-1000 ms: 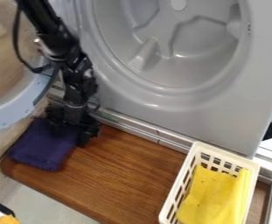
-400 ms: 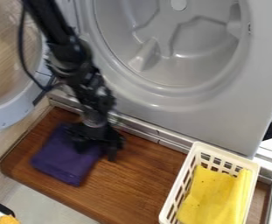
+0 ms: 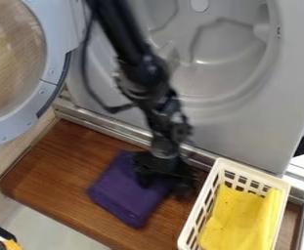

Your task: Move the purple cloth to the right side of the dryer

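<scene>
- Cloth [image 3: 124, 194] on board [image 3: 62, 158], left of basket [image 3: 254, 173], partly under my gripper [image 3: 166, 180].
- Whether I grip wide or narrow: cannot tell.
- Judgement: draw right low, gently; avoid basket.

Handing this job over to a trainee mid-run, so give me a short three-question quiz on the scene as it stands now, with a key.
1. Fill in the blank: The dryer door stands ____.
2. Multiple choice: The pincer is right at (a) the floor; (b) the purple cloth; (c) the drum's back wall.
3. True or false: The yellow cloth lies in the basket.

Key: 1. open; 2. b; 3. true.
</scene>
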You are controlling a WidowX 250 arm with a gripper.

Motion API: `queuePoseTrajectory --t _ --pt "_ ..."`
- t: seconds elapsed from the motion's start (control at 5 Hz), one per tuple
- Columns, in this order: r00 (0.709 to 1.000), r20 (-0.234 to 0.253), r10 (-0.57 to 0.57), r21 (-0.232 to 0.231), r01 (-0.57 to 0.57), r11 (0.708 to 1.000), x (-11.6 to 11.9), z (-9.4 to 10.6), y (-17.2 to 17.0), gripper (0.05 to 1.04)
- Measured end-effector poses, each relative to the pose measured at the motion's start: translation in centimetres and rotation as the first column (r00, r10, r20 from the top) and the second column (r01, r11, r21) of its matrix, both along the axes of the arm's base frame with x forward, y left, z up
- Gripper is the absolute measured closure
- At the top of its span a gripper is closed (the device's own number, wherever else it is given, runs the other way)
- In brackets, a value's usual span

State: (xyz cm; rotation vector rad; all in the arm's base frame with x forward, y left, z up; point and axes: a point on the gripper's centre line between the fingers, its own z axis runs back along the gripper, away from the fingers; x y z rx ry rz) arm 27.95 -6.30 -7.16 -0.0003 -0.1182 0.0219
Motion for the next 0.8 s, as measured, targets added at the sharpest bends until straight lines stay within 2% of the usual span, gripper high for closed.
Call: queuePoseTrajectory --t 0.2,0.4,0.6,0.8 --pt "1.0 -0.022 -0.008 -0.001 0.008 1.0 0.5 0.4 -2.7 0.083" --pt "0.997 -0.054 0.055 0.033 -0.053 0.998 0.5 0.8 -3.0 0.083" --pt "0.994 -0.072 0.078 0.078 -0.073 0.994 -0.5 1.4 -1.9 0.083" --pt "0.992 -0.064 0.107 0.104 -0.1 0.99 -0.9 3.3 -1.3 0.083"
